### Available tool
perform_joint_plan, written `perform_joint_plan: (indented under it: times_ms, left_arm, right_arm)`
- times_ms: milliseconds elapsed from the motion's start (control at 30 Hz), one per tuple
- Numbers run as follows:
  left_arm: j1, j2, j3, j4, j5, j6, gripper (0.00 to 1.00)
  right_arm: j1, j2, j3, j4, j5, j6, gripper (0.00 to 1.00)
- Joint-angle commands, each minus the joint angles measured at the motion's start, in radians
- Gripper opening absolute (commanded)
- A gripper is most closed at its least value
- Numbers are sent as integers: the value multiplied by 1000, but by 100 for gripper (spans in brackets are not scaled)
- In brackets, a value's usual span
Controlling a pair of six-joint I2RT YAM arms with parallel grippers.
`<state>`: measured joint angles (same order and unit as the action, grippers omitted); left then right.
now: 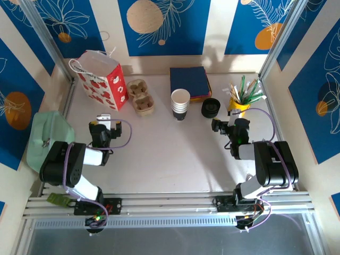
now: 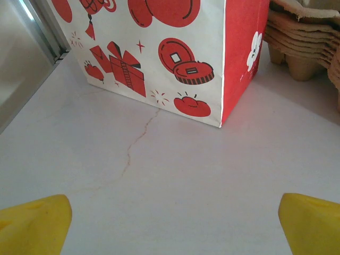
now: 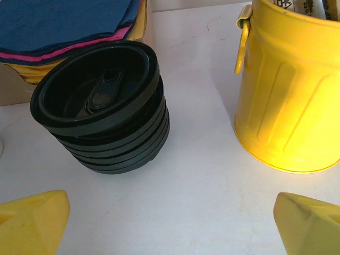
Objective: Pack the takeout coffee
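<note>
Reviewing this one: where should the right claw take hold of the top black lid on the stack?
Take the top lid by its raised outer rim, pinching across it from above. The lids nest tightly in a leaning stack, so a lower grip from the side would likely catch several.
</note>
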<state>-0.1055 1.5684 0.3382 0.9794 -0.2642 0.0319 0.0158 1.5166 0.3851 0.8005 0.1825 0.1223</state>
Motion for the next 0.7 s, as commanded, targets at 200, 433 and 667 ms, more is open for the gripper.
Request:
perform_joint_plan:
  times_ms: [200, 433, 667]
  left_arm:
    - [10, -1, 14, 12, 27, -15, 99]
    - [10, -1, 15, 11, 27, -15, 99]
    - [9, -1, 13, 14, 27, -14, 99]
  right_arm:
    - [-4, 6, 25, 20, -25, -7, 99]
    - [-7, 5, 27, 16, -32, -4, 99]
    - [-7, 5, 26, 20, -32, -7, 99]
